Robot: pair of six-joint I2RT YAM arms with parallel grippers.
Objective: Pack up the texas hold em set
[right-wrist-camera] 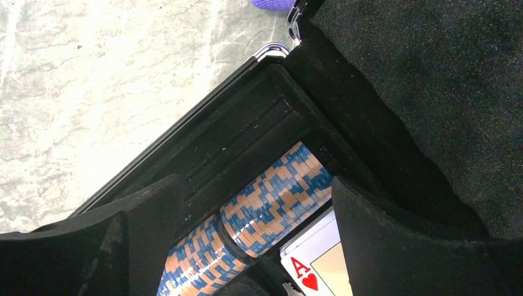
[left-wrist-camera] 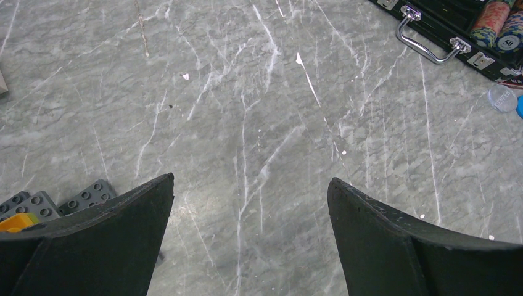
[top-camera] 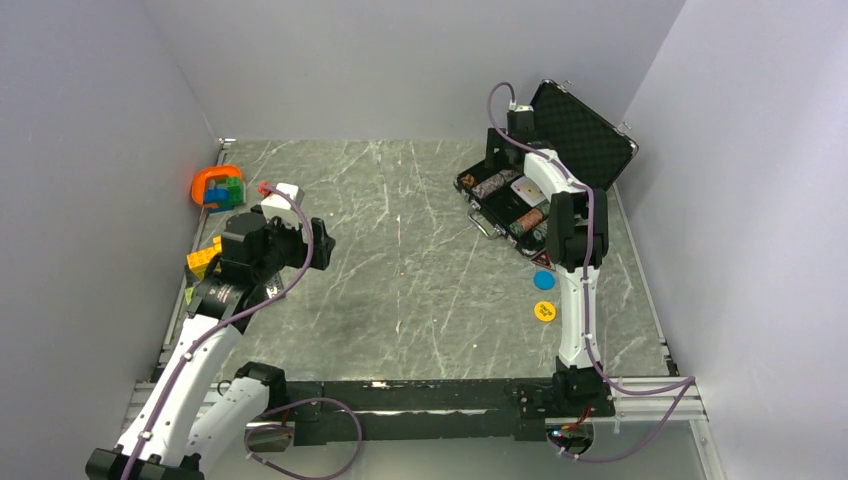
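- Straddling a blue-and-tan chip stack [right-wrist-camera: 271,197] that lies in its foam groove, the right gripper [right-wrist-camera: 256,182] has its jaws spread apart; I cannot tell whether they touch the stack. It is probably about to grasp it.
- An ace-of-hearts card [right-wrist-camera: 311,271] sits just beside that stack.
- The briefcase [top-camera: 585,130] stands open at the far right corner of the bench [top-camera: 420,250], lid propped up so the slots are reachable.
- A blue disc [top-camera: 543,280] and a yellow disc [top-camera: 544,311] lie outside it, near the right edge, not yet packed.
- The left gripper [left-wrist-camera: 251,179], jaws apart and empty, hangs near the left edge, out of the way.
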